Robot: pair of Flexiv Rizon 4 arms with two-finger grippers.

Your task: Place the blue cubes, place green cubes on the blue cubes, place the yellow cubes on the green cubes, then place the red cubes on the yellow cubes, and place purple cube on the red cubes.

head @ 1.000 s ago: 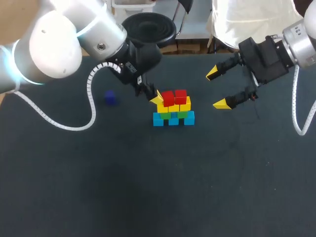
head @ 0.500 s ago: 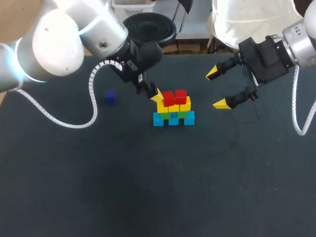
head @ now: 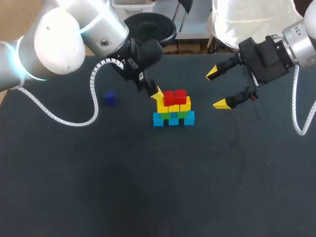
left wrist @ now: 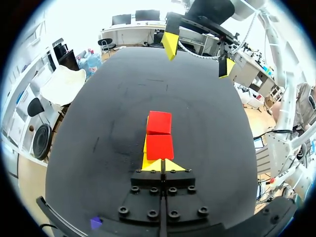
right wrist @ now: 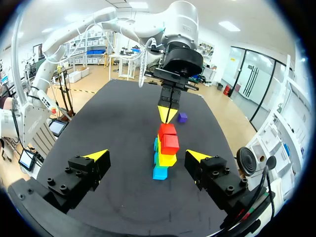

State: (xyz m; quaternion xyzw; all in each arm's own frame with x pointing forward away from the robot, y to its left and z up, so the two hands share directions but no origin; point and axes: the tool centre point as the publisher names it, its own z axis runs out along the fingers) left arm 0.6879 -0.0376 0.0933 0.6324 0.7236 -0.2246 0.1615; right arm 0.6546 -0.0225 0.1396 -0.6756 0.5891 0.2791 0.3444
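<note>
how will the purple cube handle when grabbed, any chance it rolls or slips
The purple cube sits flat on the table, so it likely won't roll. It looks small and solid, so it is probably light and stiff. Its flat sides should suit a two-finger pinch, though a small cube may twist if caught off-centre.

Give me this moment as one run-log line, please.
stack: built up to red cubes | purple cube: loose on table | left gripper: shut, beside red cubes | right gripper: open, off stack
</note>
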